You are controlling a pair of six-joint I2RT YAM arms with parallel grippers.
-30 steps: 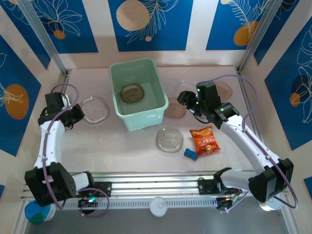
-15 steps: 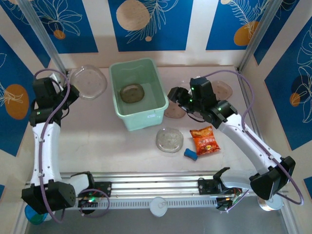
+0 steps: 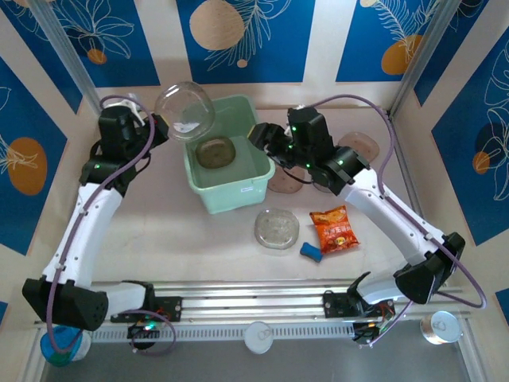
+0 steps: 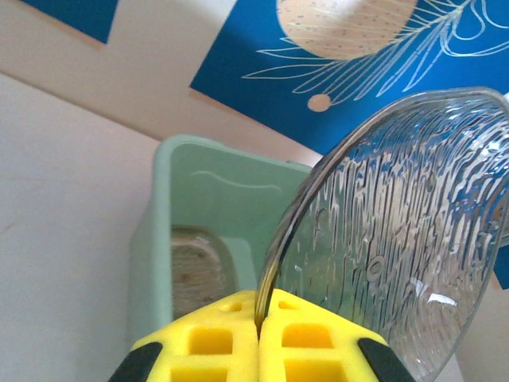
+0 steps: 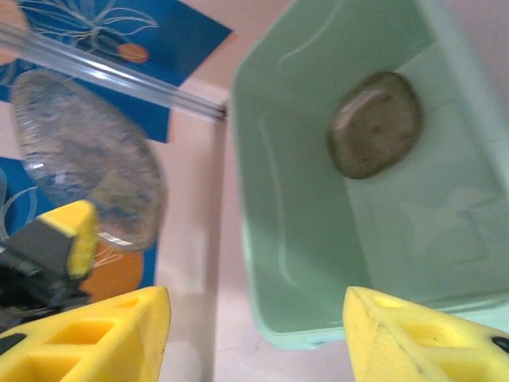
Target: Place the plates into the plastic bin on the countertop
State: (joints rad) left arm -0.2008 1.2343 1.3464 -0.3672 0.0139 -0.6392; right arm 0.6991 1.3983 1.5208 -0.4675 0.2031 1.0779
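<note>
Over the bin's (image 3: 232, 196) left rim, my left gripper (image 3: 154, 127) pinches a tilted clear plate (image 3: 185, 111). My right gripper (image 3: 261, 137) hangs open, empty, over the right rim.

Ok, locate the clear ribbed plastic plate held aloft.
Top view, left side: the clear plastic plate is pinched in the left gripper, above the far-left corner of the pale mint-green plastic bin.

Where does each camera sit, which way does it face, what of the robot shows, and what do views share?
Top external: above and behind both arms, which show, looking down on the countertop.
Left wrist: faces the plastic bin and back wall past the left tool, shut on a clear plate.
Right wrist: looks down into the bin over the open right tool.
Shared: all show the bin, clear plate and a brown plate inside.
</note>
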